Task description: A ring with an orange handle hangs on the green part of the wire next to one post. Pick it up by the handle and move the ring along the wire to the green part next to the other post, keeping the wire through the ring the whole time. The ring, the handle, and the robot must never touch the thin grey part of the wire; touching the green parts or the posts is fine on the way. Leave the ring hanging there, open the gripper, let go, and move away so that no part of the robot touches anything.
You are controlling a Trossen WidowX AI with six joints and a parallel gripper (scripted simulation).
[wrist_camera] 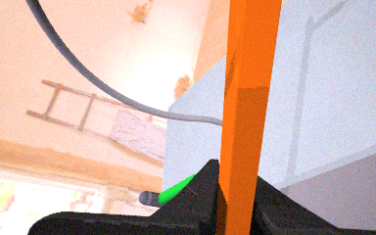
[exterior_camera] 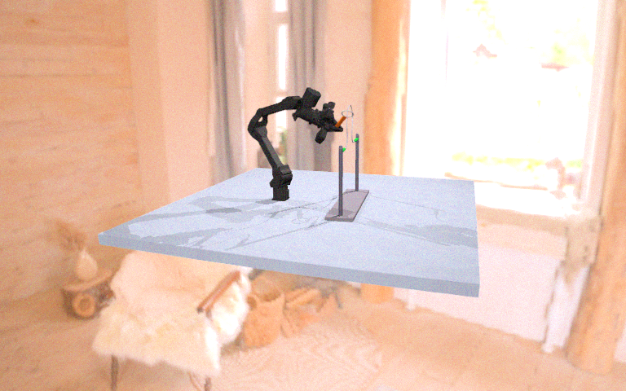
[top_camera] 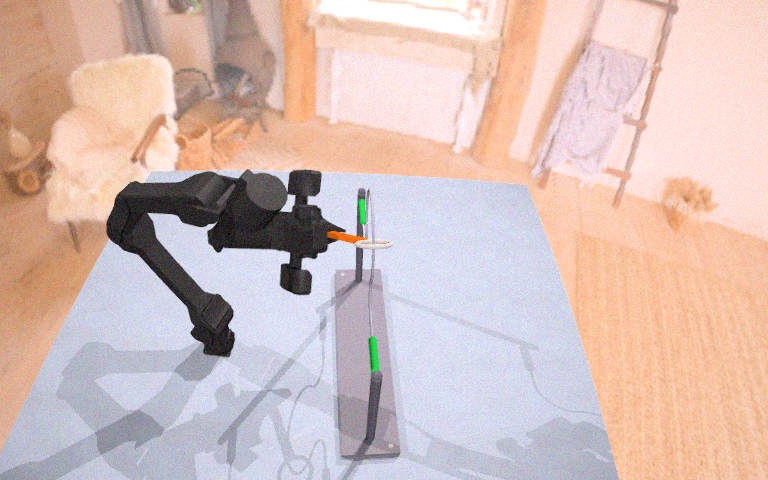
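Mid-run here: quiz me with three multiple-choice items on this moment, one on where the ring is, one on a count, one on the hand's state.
1. The ring is nearest:
A. the far post
B. the near post
C. the table top

2. How many green wire sections show in the top view?
A. one
B. two
C. three

3. The hand is:
A. open
B. shut on nothing
C. shut on the orange handle

Key: 1 A, the ring hangs beside the far post. 2 B, one by each post. 3 C, the handle runs up from between the fingers in the wrist view.

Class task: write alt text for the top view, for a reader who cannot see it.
A black robot arm's gripper grips an orange handle, holding its white ring tilted around a thin grey wire near the far post. Green wire sections sit beside both posts on a grey base.
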